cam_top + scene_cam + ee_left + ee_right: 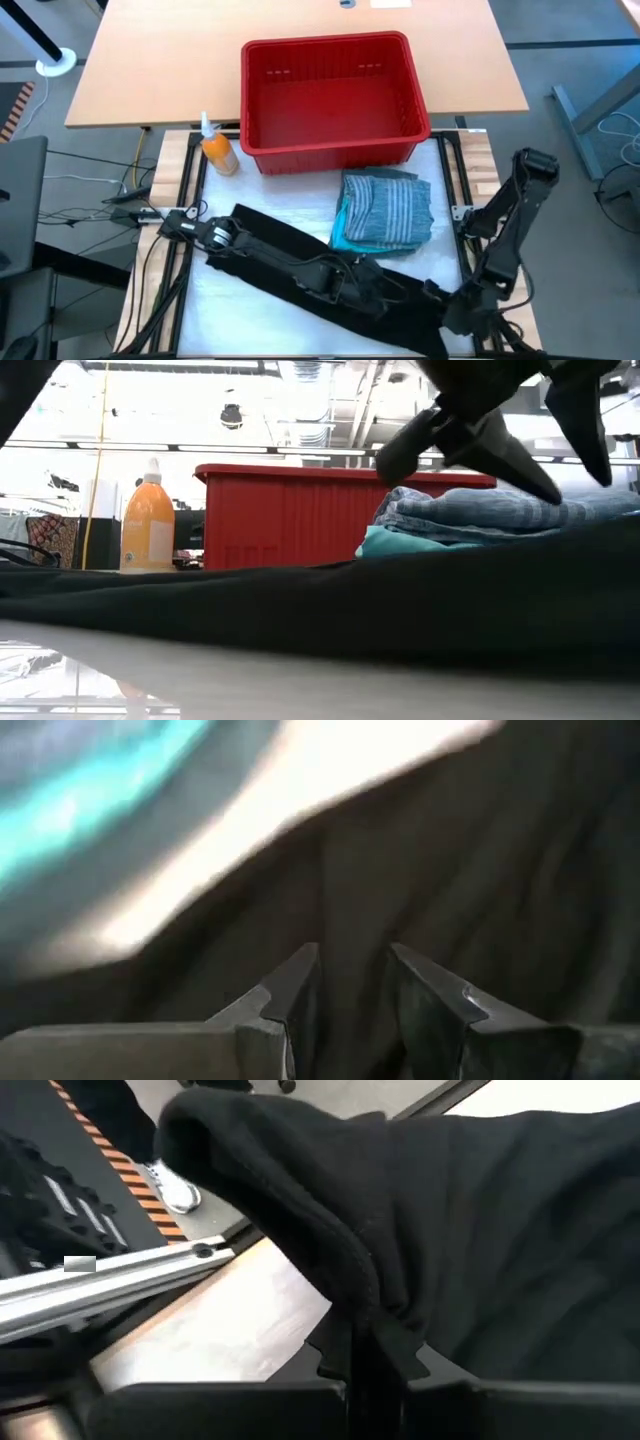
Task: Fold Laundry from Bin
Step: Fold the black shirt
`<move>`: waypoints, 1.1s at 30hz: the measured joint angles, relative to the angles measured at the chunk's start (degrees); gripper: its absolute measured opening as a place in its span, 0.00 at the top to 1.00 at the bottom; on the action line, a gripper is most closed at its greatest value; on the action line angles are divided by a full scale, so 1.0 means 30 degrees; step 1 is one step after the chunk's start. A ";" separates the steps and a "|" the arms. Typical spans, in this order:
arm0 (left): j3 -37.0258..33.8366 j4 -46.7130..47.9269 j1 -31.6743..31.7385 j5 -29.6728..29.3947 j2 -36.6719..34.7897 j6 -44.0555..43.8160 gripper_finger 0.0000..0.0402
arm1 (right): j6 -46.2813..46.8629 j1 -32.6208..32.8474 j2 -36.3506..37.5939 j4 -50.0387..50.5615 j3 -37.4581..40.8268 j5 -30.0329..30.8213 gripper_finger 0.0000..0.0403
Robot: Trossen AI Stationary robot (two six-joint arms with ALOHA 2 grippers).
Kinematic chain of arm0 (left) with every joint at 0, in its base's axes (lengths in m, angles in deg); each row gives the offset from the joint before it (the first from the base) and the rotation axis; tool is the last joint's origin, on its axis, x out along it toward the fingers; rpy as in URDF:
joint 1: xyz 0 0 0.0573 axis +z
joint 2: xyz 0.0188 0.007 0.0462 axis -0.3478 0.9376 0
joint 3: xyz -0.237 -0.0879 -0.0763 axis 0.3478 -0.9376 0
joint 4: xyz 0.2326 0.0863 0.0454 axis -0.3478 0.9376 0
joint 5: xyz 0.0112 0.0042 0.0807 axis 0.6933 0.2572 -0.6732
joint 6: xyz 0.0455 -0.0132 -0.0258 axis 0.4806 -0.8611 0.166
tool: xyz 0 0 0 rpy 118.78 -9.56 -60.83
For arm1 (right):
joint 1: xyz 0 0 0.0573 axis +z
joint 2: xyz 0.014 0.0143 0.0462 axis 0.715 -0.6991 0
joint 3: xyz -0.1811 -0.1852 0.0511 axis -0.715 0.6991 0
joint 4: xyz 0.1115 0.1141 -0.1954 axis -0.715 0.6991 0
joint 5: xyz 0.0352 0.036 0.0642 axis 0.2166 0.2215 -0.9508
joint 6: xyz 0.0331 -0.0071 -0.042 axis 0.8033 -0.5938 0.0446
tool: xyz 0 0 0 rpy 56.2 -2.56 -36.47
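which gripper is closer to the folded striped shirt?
Left. The left gripper sits just in front of the striped shirt, above the black garment; the right gripper is farther off, at the table's front-right.

This looks like a robotics lab or test workshop, not a home. At the centre of the high view, a wood-topped work table (pixel 480 150) carries a black metal frame (pixel 185 250), with loose cables (pixel 70 190) trailing over the grey floor at the left. A height-adjustable desk (pixel 300 20) fills the top. The low view's upper part shows bare ceiling rails and ducts (pixel 330 400). Orange-and-black hazard tape (pixel 110 1150) marks the floor in the upper left of the right wrist view.
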 joint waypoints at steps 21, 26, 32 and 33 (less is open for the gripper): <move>0.0007 -0.3720 -0.1493 0.0563 0.2727 -0.5748 0.73 | -0.3769 -0.1462 -0.0908 0.9131 -1.1310 -0.1087 0.92; 0.0005 -0.6337 -0.1141 0.1873 0.3053 -0.4867 0.73 | -0.5265 -0.2457 -0.1812 1.0892 -1.4193 -0.1490 0.92; 0.0102 -0.9214 -0.0730 0.4481 0.3149 -0.2668 0.73 | -0.7161 -0.3859 -0.2732 1.2680 -1.6913 -0.1940 0.92; 0.0095 -0.9075 -0.0708 0.4621 0.2992 -0.2201 0.73 | -0.7254 -0.4134 -0.2903 1.2907 -1.7239 -0.2189 0.92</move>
